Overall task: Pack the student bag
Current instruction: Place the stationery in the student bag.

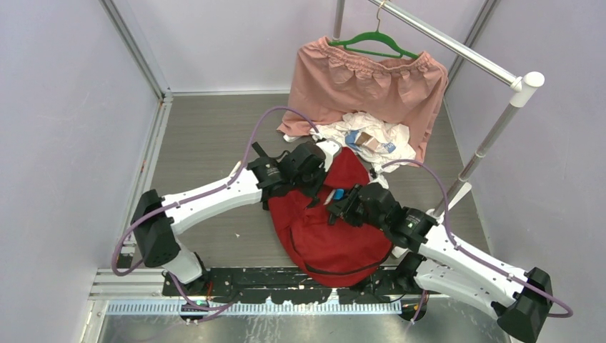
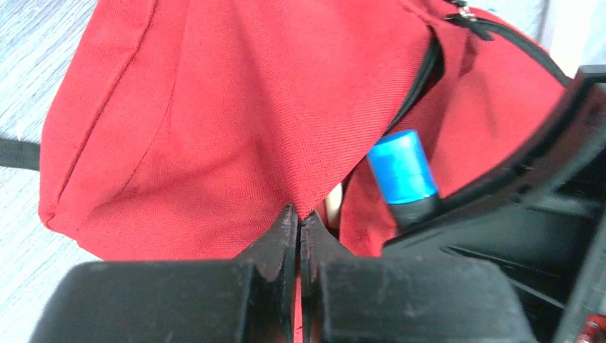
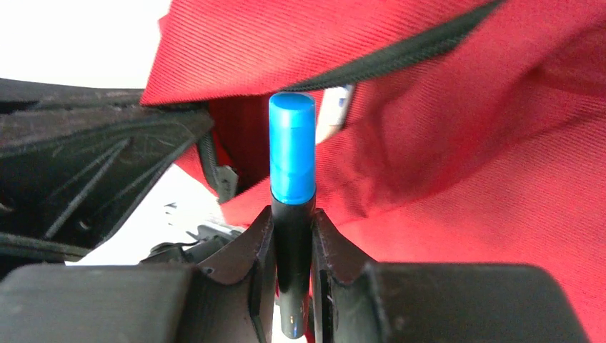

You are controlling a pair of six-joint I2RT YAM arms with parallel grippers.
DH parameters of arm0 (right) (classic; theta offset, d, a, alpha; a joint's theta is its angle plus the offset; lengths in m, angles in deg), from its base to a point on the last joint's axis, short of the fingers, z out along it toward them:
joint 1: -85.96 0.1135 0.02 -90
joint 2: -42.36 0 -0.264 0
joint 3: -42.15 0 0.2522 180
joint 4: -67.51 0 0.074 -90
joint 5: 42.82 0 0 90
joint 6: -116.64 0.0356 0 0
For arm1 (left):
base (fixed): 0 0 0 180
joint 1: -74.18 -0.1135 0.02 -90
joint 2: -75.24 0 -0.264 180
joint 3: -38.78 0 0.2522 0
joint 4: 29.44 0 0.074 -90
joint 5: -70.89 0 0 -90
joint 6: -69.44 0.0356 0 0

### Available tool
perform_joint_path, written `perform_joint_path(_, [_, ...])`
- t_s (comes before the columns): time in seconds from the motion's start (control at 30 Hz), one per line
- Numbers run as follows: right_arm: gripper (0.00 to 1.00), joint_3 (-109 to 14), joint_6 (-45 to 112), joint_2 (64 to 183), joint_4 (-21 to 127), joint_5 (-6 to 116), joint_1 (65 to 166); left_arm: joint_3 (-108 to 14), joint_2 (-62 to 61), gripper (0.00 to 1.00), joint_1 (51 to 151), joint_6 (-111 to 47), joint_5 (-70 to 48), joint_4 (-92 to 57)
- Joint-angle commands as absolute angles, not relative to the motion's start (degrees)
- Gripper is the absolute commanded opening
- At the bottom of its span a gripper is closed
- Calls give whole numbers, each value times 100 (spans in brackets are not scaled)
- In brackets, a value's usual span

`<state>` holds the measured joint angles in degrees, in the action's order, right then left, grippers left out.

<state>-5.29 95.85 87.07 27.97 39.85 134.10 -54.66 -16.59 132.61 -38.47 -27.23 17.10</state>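
The dark-red student bag (image 1: 325,232) lies in the middle of the table, between the arms. My left gripper (image 2: 299,218) is shut on a fold of the bag's red fabric (image 2: 236,107) at the edge of the opening, holding it up beside the black zipper trim (image 2: 418,78). My right gripper (image 3: 291,218) is shut on a black marker with a blue cap (image 3: 291,146), its cap pointing into the bag's opening (image 3: 236,136). The marker also shows in the left wrist view (image 2: 401,168) and from above (image 1: 339,194).
A pale pink garment (image 1: 364,82) hangs on a green hanger (image 1: 375,44) from a metal rail (image 1: 457,46) at the back. A white cloth with printed patches (image 1: 368,139) lies behind the bag. A black strap (image 2: 18,153) runs off the bag's side.
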Motion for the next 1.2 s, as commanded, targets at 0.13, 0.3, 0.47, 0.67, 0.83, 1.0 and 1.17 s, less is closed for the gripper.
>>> perform_joint_path(0.13, [1, -538, 9770, 9291, 4246, 4347, 13384, -5344, -842, 0, 13140, -4058, -1957, 1245])
perform_joint_path(0.3, [1, -580, 9768, 9385, 4313, 3314, 13037, -5158, -555, 0, 13139, -4086, -1571, 1217])
perform_joint_path(0.47, [36, -443, 9709, 9603, 5067, 2771, 12850, -4982, -309, 0, 13135, -4069, -1458, 1190])
perform_joint_path(0.67, [72, -724, 9521, 9850, 4853, 3428, 12962, -4834, -194, 0, 13107, -4148, -1469, 1151])
perform_joint_path(0.83, [74, -755, 9492, 9398, 4237, 3685, 12974, -4817, -183, 0, 13070, -4225, -1447, 1114])
perform_joint_path(1.0, [67, -825, 9392, 8690, 3704, 3607, 12973, -4884, -101, 0, 12987, -4335, -1527, 1153])
perform_joint_path(1.17, [40, -617, 9042, 8458, 3337, 3535, 12985, -4943, 40, 5, 12958, -4341, -1527, 1277])
